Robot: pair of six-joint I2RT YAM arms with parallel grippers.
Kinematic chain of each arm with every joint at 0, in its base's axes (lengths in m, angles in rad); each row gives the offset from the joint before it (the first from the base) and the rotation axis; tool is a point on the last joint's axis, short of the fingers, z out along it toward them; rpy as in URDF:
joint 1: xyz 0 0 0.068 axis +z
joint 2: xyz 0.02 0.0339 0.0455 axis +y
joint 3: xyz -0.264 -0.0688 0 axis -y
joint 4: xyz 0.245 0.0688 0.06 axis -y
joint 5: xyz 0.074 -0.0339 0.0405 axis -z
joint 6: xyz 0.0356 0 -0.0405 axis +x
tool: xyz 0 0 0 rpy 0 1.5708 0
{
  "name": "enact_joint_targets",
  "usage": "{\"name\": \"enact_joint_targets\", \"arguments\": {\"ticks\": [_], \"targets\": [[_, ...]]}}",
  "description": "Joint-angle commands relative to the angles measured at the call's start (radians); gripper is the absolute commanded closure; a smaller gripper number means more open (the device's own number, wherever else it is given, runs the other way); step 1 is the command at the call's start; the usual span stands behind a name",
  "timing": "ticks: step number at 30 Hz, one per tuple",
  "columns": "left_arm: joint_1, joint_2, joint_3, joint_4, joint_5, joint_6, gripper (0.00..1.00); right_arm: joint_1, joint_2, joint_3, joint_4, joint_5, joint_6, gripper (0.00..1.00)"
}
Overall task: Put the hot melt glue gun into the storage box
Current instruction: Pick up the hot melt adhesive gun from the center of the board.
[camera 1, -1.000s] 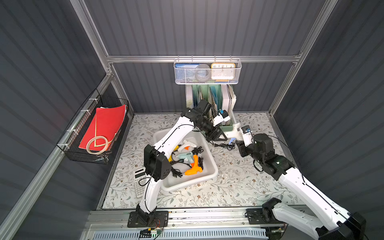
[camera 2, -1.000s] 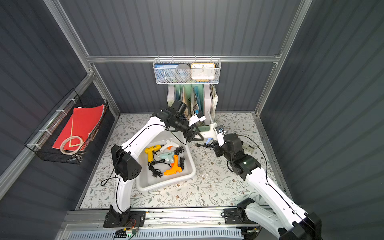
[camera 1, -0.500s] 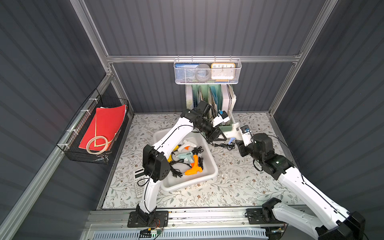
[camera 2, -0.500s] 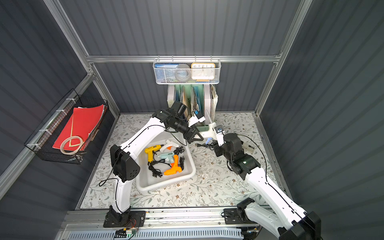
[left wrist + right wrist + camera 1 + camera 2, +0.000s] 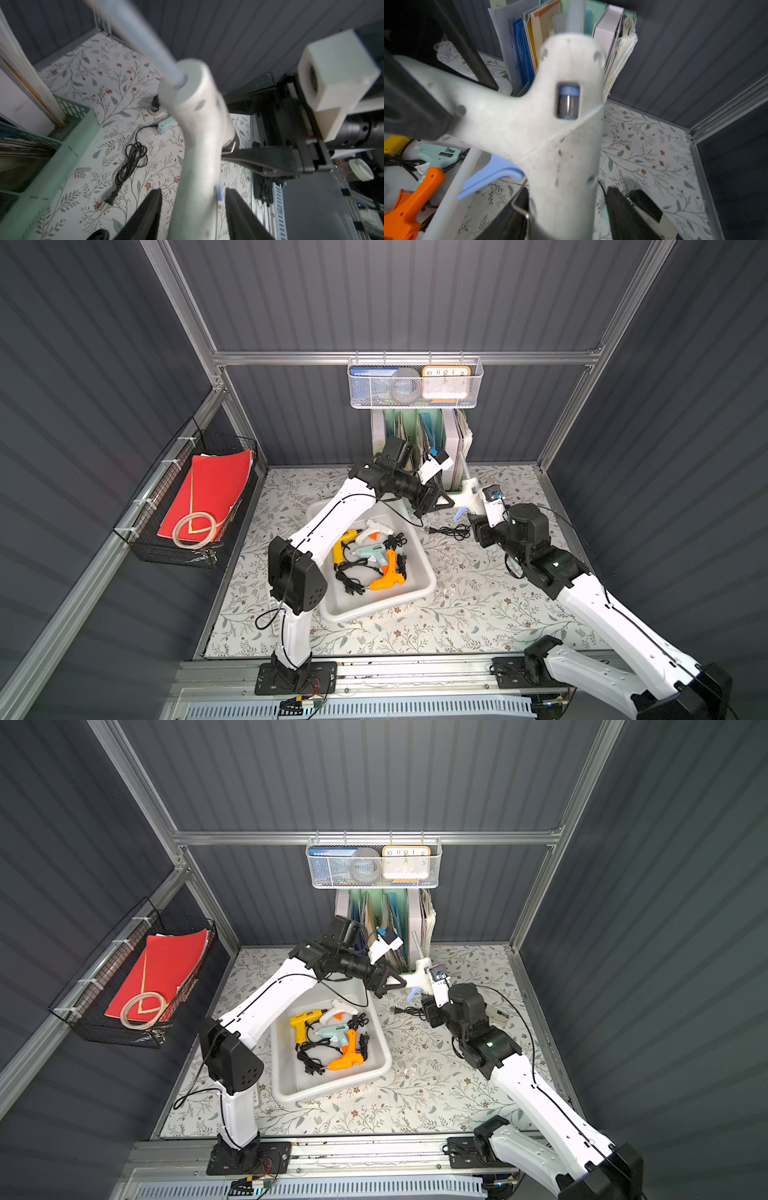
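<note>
One glue gun (image 5: 468,494) hangs before us: left end effector (image 5: 193,191) clamps its handle, right end effector (image 5: 566,197) gapes round it (file holder (image 5: 68,135) behind).

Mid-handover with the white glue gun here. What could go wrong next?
The right gripper looks open around the glue gun, so only the left gripper on the handle holds it; it could tip.
</note>
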Motion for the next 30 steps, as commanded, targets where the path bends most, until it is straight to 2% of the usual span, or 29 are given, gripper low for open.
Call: {"name": "enact_joint_targets", "arguments": {"ticks": [1, 7, 14, 24, 28, 30], "targets": [[0.047, -0.102, -0.048, 0.228, 0.028, -0.134, 1.0, 0.001, -0.028, 0.037, 0.061, 0.04, 0.0, 0.22], [0.098, -0.173, -0.13, 0.356, 0.016, -0.26, 1.0, 0.0, -0.053, 0.036, 0.098, 0.052, 0.024, 0.01], [0.129, -0.27, -0.2, 0.414, -0.087, -0.336, 1.0, 0.0, -0.06, 0.068, 0.102, 0.064, 0.06, 0.01], [0.158, -0.377, -0.211, 0.301, -0.384, -0.42, 1.0, 0.001, -0.122, 0.1, 0.092, 0.09, 0.16, 0.01], [0.161, -0.434, -0.236, 0.259, -0.407, -0.451, 1.0, -0.001, -0.123, 0.125, 0.044, 0.189, 0.216, 0.01], [0.162, -0.459, -0.236, 0.222, -0.454, -0.473, 1.0, 0.0, -0.108, 0.143, 0.01, 0.243, 0.259, 0.01]]}}
